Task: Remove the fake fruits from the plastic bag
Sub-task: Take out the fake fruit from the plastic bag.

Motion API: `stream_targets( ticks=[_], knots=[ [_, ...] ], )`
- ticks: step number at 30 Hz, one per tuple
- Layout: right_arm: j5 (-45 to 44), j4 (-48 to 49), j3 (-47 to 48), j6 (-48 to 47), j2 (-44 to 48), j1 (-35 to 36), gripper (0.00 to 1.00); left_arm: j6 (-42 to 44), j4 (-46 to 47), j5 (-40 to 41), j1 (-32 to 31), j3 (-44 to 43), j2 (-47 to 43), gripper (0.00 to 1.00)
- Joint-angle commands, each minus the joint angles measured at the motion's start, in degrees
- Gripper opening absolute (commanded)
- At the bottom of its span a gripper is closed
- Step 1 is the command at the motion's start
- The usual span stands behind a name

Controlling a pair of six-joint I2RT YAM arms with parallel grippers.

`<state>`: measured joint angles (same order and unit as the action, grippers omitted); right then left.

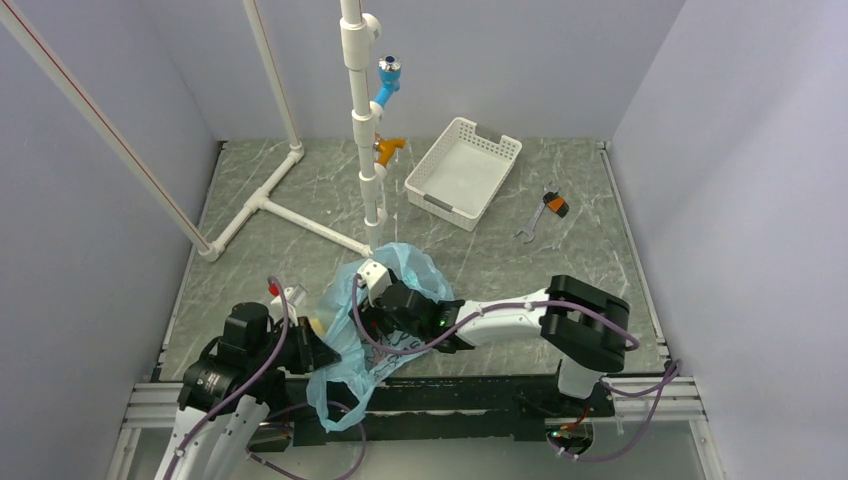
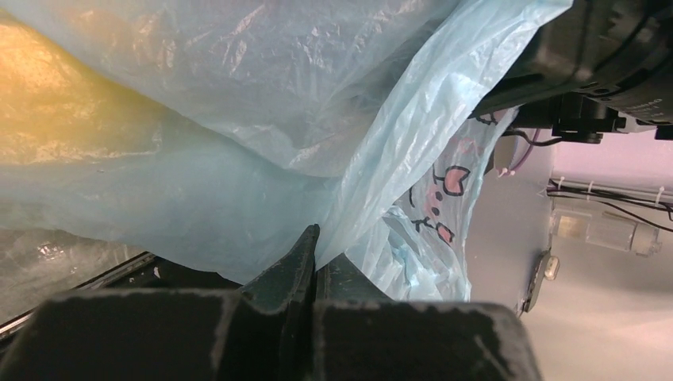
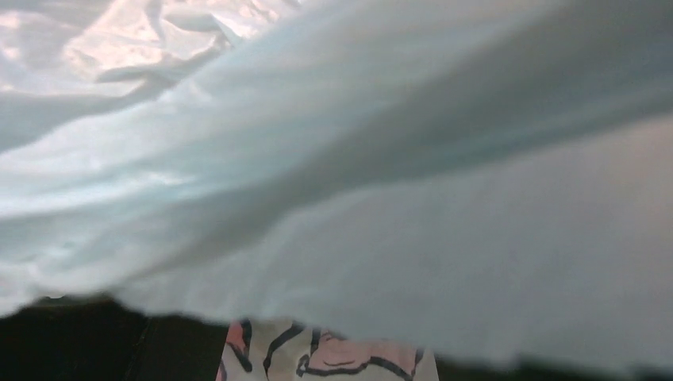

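The light-blue plastic bag (image 1: pixel 400 262) lies crumpled at the near edge of the table, between my two arms, and hangs over the front rail. My left gripper (image 1: pixel 322 345) is shut on a fold of the bag; in the left wrist view the fingers (image 2: pixel 305 254) meet with film (image 2: pixel 238 159) pinched between them. A yellow-orange fruit (image 2: pixel 36 103) glows through the film at the upper left. My right gripper (image 1: pixel 378 322) is pushed into the bag. Bag film (image 3: pixel 357 198) covers its camera and hides its fingers. The other fruits are hidden.
A white perforated basket (image 1: pixel 462 168) stands at the back centre-right. An orange-handled wrench (image 1: pixel 550 207) lies to its right. A white pipe frame (image 1: pixel 365 150) with blue and orange fittings rises at the back, its feet running left across the table.
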<state>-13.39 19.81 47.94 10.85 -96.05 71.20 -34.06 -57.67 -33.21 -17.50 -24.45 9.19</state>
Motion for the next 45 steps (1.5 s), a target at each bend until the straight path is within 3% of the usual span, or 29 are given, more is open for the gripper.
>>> stream_targets(
  ticks=[1,10,15,23,31,45],
  knots=[
    [2.09,4.16,3.19,-0.43,-2.37,-0.16,0.78,-2.11,1.56,2.3,-0.17,-0.34,-1.96,0.03],
    [3.01,3.34,3.59,0.31,-5.03,-0.36,0.69,-2.44,1.39,2.51,-0.16,-0.24,-2.17,0.03],
    [2.84,2.08,4.32,0.07,-6.08,-0.34,0.6,-2.16,1.64,2.5,-0.17,-0.35,-1.17,0.03],
    [2.76,1.29,4.36,0.07,-4.83,-0.35,0.38,-2.84,1.62,3.26,-0.16,-0.28,-2.13,0.02],
    [2.48,-1.18,3.35,-0.22,2.63,-0.35,0.19,-2.65,1.6,3.19,-0.13,-0.38,-1.68,0.02],
    [3.92,-13.41,-2.11,-0.91,21.13,-0.25,0.08,-2.85,1.82,3.71,-0.17,-0.44,-1.79,0.02]
  ],
)
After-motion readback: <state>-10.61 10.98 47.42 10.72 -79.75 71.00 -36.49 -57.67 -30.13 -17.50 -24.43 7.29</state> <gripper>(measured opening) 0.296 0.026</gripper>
